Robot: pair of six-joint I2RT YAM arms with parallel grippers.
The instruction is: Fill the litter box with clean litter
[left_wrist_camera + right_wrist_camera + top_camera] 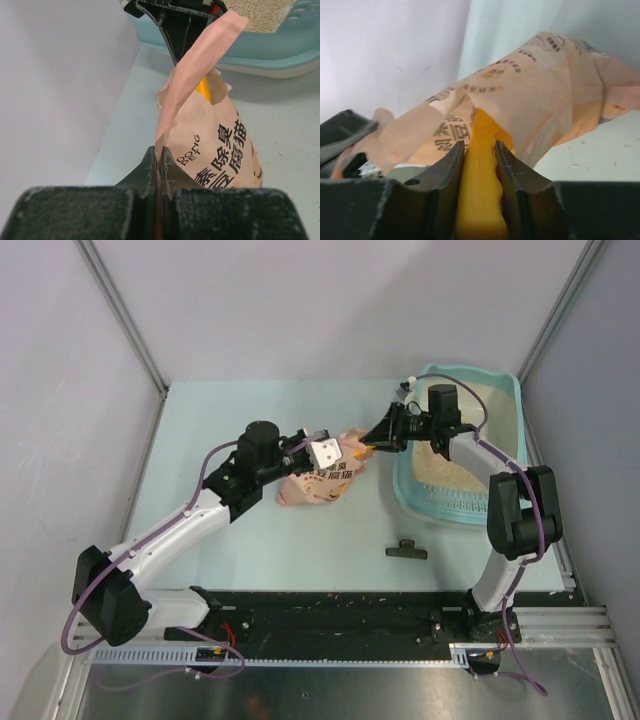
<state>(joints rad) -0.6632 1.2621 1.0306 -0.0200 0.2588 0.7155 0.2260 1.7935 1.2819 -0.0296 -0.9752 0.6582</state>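
The light-teal litter box stands at the right and holds pale beige litter. A pink-orange printed bag lies to its left with its mouth toward the box. My left gripper is shut on the bag's top edge. My right gripper is shut on the handle of an orange scoop, whose far end goes into the bag's mouth. The scoop's bowl is hidden inside the bag. The box and litter also show in the left wrist view.
A small black clip lies on the table in front of the litter box. The slotted grille end of the box faces the arms. Grey walls close in the table on the left, back and right.
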